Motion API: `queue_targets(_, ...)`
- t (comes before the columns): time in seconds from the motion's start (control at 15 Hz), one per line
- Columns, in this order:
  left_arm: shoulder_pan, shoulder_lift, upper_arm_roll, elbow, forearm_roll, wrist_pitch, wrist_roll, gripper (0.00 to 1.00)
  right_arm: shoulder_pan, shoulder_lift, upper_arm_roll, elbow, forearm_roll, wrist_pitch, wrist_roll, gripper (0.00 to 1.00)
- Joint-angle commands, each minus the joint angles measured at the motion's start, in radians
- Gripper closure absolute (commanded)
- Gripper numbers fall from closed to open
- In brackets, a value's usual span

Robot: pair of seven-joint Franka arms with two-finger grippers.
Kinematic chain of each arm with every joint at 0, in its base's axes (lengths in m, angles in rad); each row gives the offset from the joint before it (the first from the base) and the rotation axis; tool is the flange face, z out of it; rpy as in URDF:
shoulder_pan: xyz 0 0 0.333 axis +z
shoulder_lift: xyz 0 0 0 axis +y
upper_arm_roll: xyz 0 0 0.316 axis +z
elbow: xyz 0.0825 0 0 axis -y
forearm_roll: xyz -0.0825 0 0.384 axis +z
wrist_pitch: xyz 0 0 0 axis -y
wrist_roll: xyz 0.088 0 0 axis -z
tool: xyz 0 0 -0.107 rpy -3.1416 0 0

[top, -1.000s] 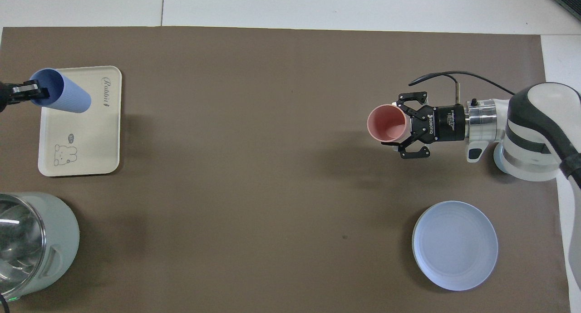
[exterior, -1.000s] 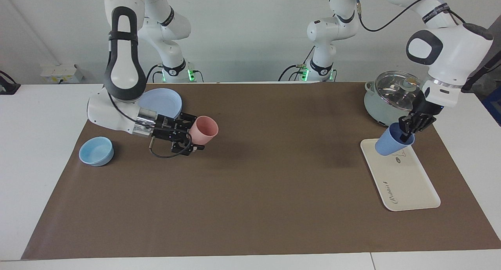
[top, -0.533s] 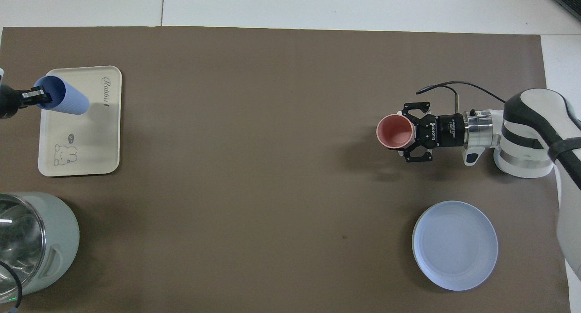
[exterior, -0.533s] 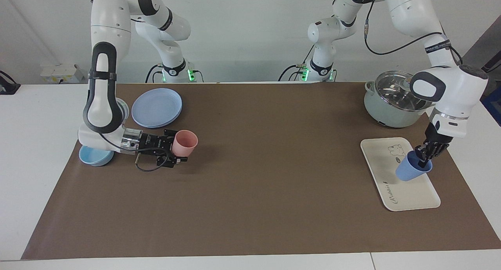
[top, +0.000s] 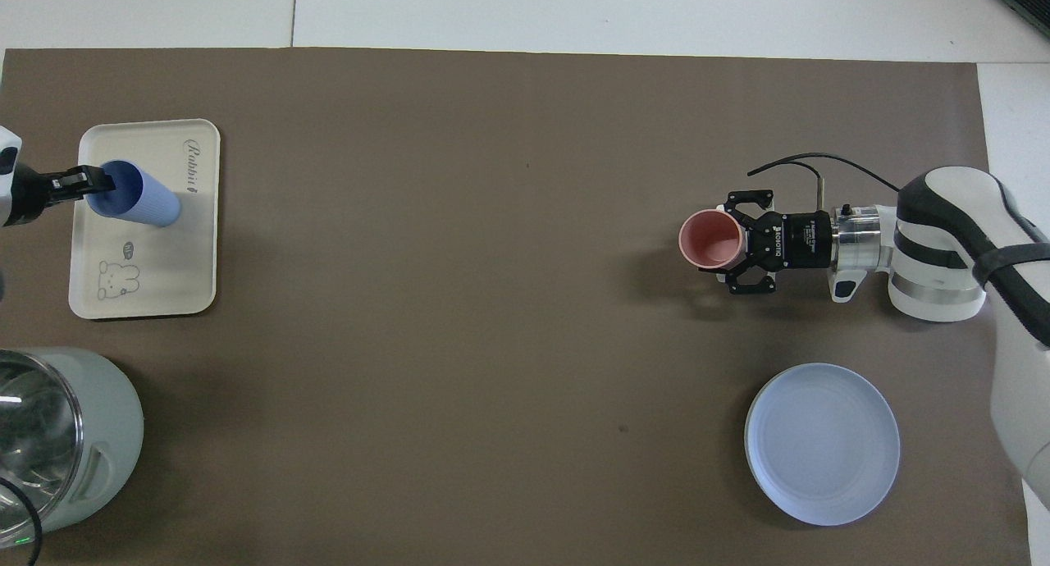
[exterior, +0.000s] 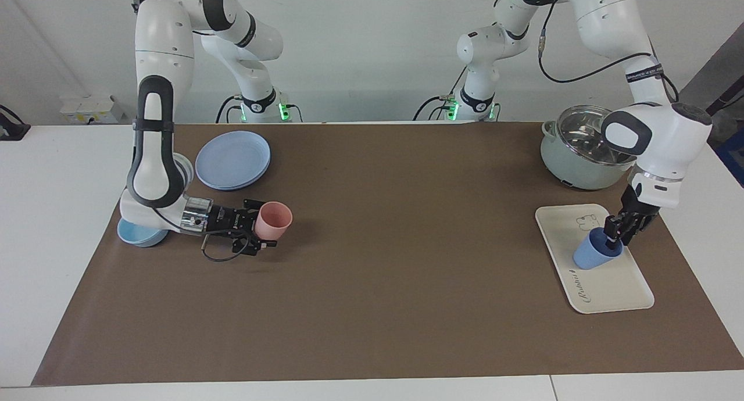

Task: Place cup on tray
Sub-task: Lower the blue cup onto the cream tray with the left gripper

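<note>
The left tool (exterior: 615,233) lets go of the cup (exterior: 592,255) by its rim, upright, its base on the tray (exterior: 616,287). It looks light, stiff and slippery, so the rim suits. The right tool (exterior: 251,232) clasps a pink tumbler (exterior: 273,219), well away from the tray.

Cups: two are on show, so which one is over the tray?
The blue cup, released by the left gripper on the tray; the pink cup isn't.

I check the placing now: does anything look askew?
No. The cup stands flat on the tray, its rim released by the left gripper.
</note>
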Motion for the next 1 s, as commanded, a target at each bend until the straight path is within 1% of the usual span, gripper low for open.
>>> queue_targets(0.0,-0.001,-0.093,-0.002,0.073,0.012,-0.197,0.072,0.0,0.011,0.031,0.009,0.0,0.058,0.012,-0.052,1.0)
queue_targets(0.13,-0.012,-0.11,-0.01,0.177,0.121,-0.384,0.093,0.0,0.033,0.037,0.007,-0.004,0.102,0.017,-0.068,1.0)
queue_targets(0.2,-0.016,-0.121,-0.016,0.205,0.167,-0.458,0.097,0.0,0.034,0.044,0.007,-0.006,0.104,0.024,-0.089,1.0)
queue_targets(0.33,-0.067,-0.179,-0.024,0.199,0.181,-0.541,0.132,0.0,0.034,0.046,0.007,-0.016,0.106,0.043,-0.106,1.0)
queue_targets(0.47,-0.103,-0.214,-0.024,0.198,0.193,-0.629,0.136,0.0,0.034,0.044,0.007,-0.032,0.104,0.073,-0.106,1.0)
queue_targets(0.6,-0.165,-0.248,-0.027,0.198,0.27,-0.689,0.134,0.0,0.037,0.043,0.007,-0.043,0.104,0.09,-0.107,1.0)
queue_targets(0.73,-0.188,-0.274,-0.028,0.199,0.27,-0.738,0.125,0.0,0.04,0.043,0.006,-0.046,0.103,0.106,-0.106,1.0)
queue_targets(0.93,-0.237,-0.293,-0.028,0.199,0.27,-0.762,0.102,0.0,0.042,0.044,0.006,-0.047,0.093,0.141,-0.106,1.0)
